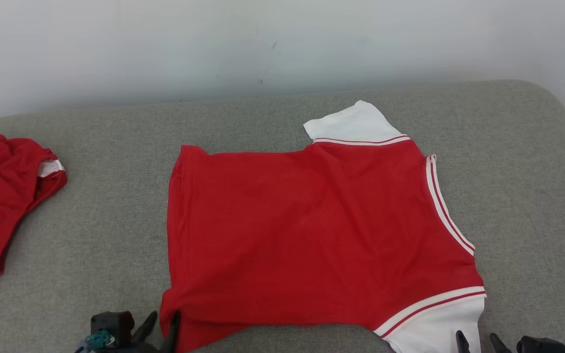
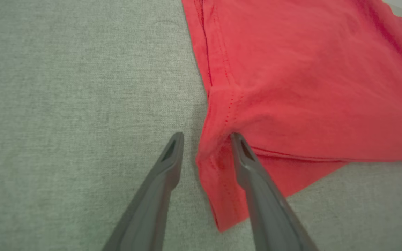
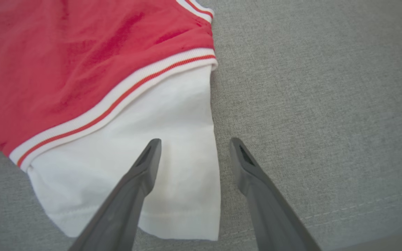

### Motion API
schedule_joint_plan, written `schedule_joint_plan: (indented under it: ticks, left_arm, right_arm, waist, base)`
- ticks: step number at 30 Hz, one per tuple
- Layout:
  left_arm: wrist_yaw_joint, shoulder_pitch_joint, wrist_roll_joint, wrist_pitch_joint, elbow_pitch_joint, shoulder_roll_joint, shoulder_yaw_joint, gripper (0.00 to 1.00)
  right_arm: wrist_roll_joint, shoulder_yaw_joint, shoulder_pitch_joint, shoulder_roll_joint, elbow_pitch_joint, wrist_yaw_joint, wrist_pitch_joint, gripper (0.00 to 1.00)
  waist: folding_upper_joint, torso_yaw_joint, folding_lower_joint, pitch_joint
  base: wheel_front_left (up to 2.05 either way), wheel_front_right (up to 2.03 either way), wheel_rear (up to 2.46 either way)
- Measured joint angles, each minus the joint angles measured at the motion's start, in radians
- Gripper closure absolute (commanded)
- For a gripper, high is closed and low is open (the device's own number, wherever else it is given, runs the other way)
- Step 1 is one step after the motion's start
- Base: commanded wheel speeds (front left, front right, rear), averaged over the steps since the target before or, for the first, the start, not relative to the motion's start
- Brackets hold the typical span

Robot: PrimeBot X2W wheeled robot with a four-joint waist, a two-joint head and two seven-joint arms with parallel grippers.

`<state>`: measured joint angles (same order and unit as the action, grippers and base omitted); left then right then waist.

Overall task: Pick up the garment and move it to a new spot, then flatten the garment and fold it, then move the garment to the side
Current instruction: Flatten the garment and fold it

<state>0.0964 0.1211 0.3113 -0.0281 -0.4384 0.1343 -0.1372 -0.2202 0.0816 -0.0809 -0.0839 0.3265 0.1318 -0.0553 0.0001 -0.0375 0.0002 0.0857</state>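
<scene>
— How many garments?
— Two. One red knit shirt, white short sleeves with striped trim, lies flat midway on the grey woven cushion; a crumpled red garment sits well left.
— Grippers?
— Two, both unclenched: the left gripper straddles the shirt's hem corner, the right gripper a sleeve's edge.

Head view: second red garment cut by left edge; near white sleeve of garment cut by bottom edge, likewise left gripper. Left wrist view: fingertip-to-cloth contact at hem unresolved.
</scene>
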Motion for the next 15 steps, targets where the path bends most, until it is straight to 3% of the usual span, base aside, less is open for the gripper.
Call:
schedule_joint_plan:
  ticks: [1,4,5,6,15]
  left_arm:
    - [0.001,0.000,0.003,0.001,0.001,0.001,-0.003,0.40]
    - [0.010,0.000,0.015,0.005,0.006,0.003,-0.016,0.56]
    - [0.011,-0.001,0.018,0.011,0.007,0.005,-0.021,0.85]
    - [0.015,-0.001,0.020,0.011,0.006,0.008,-0.025,1.00]
    - [0.018,-0.030,0.043,0.047,0.087,0.017,-0.028,1.00]
  right_arm:
    - [0.001,0.001,0.000,0.001,0.001,0.000,0.003,0.00]
    - [0.001,0.002,0.001,0.002,0.002,0.000,0.003,0.00]
    - [0.001,0.002,0.002,0.003,0.002,0.000,0.003,0.00]
    - [0.001,0.001,0.003,0.004,0.002,0.000,0.002,0.00]
    - [-0.021,0.010,-0.009,-0.013,-0.040,0.000,-0.018,0.00]
  waist:
    - [0.0000,0.001,0.0000,0.000]
    - [0.0000,0.001,0.0000,0.000]
    - [0.0000,0.001,0.0000,0.001]
    - [0.0000,0.001,0.0000,0.001]
    - [-0.0001,0.001,-0.0001,0.022]
  base:
    - [0.00,0.00,0.00]
    - [0.00,0.00,0.00]
    - [0.00,0.00,0.00]
    - [0.00,0.00,0.00]
    - [0.00,0.00,0.00]
